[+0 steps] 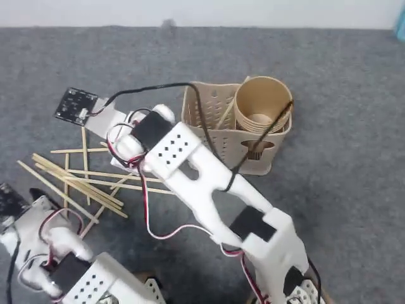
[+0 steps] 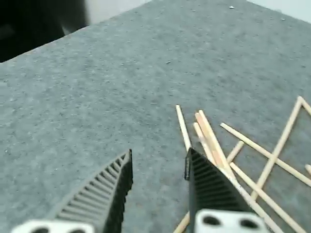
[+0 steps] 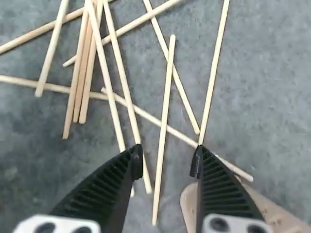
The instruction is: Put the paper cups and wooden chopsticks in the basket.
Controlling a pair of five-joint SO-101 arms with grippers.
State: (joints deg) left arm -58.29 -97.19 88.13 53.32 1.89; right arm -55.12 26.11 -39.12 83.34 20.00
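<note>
The grey bench (image 1: pixel 354 190) has plenty of open carpet to the right of the basket (image 1: pixel 212 107) and along the far side. The basket stands upright with the paper cups (image 1: pixel 261 101) stacked inside it, rim up, and one thin stick leaning in beside them. The wooden chopsticks (image 1: pixel 76 177) lie crisscrossed on the bench left of the basket.

The right arm stretches over that pile, its body covering the sticks nearest the basket. The right fingers (image 3: pixel 114 182) are spread apart well above the bench, with a single chopstick (image 3: pixel 165 107) running between them, ungripped. A beige shape (image 3: pixel 277 221) under one finger is cut off and I can't make it out.

The left fingers (image 2: pixel 109 187) are also parted, holding nothing, over bare carpet at the pile's edge. A black cable (image 1: pixel 152 88) drapes across the basket and cups.
</note>
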